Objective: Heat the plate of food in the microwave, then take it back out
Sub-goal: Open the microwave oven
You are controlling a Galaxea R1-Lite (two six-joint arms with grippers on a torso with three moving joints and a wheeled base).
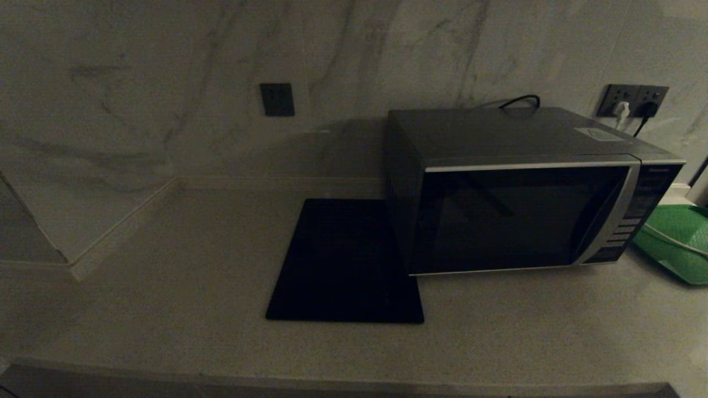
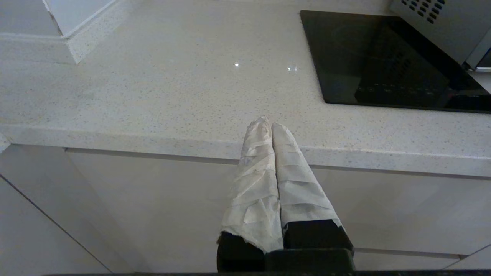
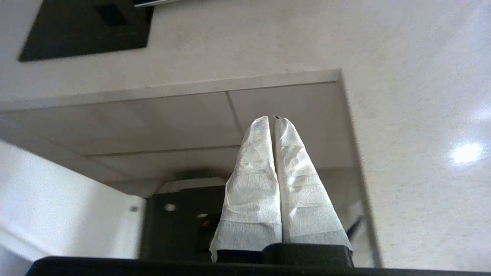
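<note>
Your left gripper (image 2: pixel 271 124), tape-wrapped fingers pressed together and empty, hung below the pale speckled stone counter's (image 2: pixel 153 88) front edge, the flat black square cooktop (image 2: pixel 383 57) ahead. The boxy dark grey microwave (image 1: pixel 520 193) stood door-closed beside that cooktop; no plate showed. Your right gripper (image 3: pixel 273 119), likewise clenched on nothing, was farther from it.

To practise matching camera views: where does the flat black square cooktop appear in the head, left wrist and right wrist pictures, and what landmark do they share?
Head view: black cooktop lies centre, on the countertop, beside the closed microwave.
Left wrist view: cooktop in the upper right corner.
Right wrist view: cooktop in the upper left corner.
Shared landmark: the pale speckled countertop's front edge.
</note>
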